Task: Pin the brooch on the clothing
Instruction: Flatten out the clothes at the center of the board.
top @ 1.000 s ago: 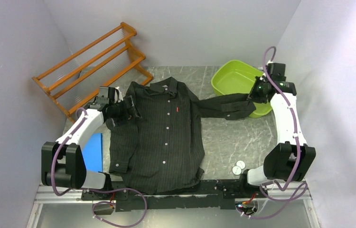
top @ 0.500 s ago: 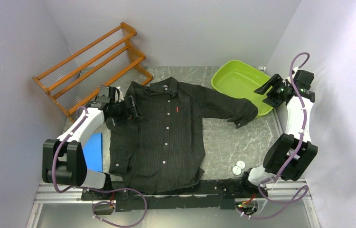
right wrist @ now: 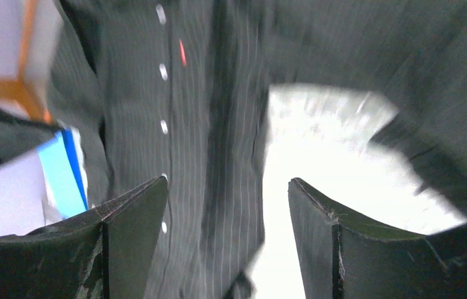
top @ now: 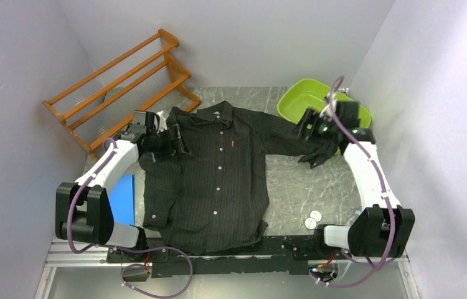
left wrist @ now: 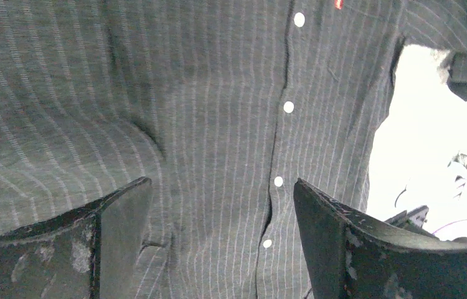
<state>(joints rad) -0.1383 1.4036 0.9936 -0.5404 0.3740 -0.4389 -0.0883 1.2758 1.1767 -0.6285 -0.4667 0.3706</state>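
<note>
Overhead: shirt (top: 212, 180), black with fine pale pinstripes, lies flat and front-up on the grey table (top: 299, 187). The collar is at the far side and the hem at the near edge, by the arm bases. White buttons run down the placket, and there is a tiny red mark on the chest.

The sleeve on the right arm's side stretches out toward the green basin (top: 296, 99), with its cuff end just beside the basin's rim. The other sleeve is folded down along the body.

Left gripper (left wrist: 221, 187) hovers over the shirt's shoulder area at the left. Its fingers are spread wide with nothing between them. Through the gap, its wrist camera sees only striped cloth and the button line.

Right gripper (right wrist: 228, 184) is above the outstretched sleeve near the basin. Its fingers are parted and grip nothing (this wrist view is motion-blurred, but the gap is plain). Bare table and the shirt front show between them.

Two small white discs (top: 313, 218) sit on the table near the right arm's base, apart from the shirt; I cannot tell what they are. A wooden rack (top: 119, 78) stands at far left. A blue flat item (top: 122, 196) lies beside the shirt's left edge.
</note>
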